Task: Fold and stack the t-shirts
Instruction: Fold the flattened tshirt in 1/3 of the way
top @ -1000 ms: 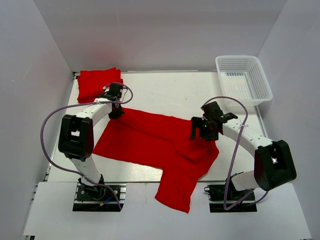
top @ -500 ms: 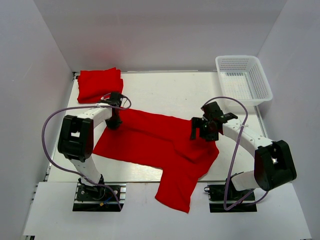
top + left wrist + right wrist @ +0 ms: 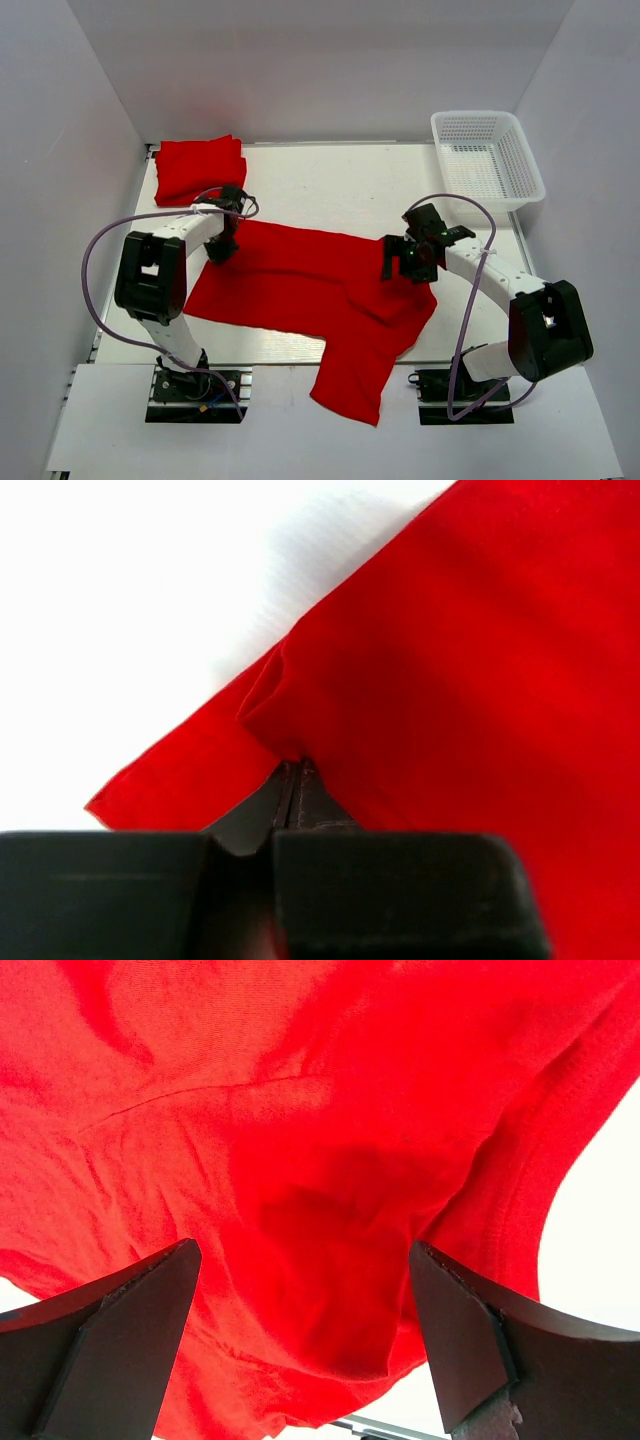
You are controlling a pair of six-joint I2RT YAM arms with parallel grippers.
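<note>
A red t-shirt (image 3: pixel 310 290) lies spread across the middle of the table, one part hanging over the near edge. My left gripper (image 3: pixel 222 243) is shut on the shirt's far left corner (image 3: pixel 270 705), the cloth bunched at the jaw tips. My right gripper (image 3: pixel 408 262) is open just above the shirt's right part (image 3: pixel 320 1190), its fingers (image 3: pixel 130 1310) wide apart over the cloth. A folded red t-shirt (image 3: pixel 198 165) lies at the far left corner.
A white mesh basket (image 3: pixel 487 157) stands at the far right of the table (image 3: pixel 340 185). White walls close in the left, back and right sides.
My left gripper has moved toward the near side, dragging the shirt's left corner away from the folded shirt. The right arm has hardly moved.
</note>
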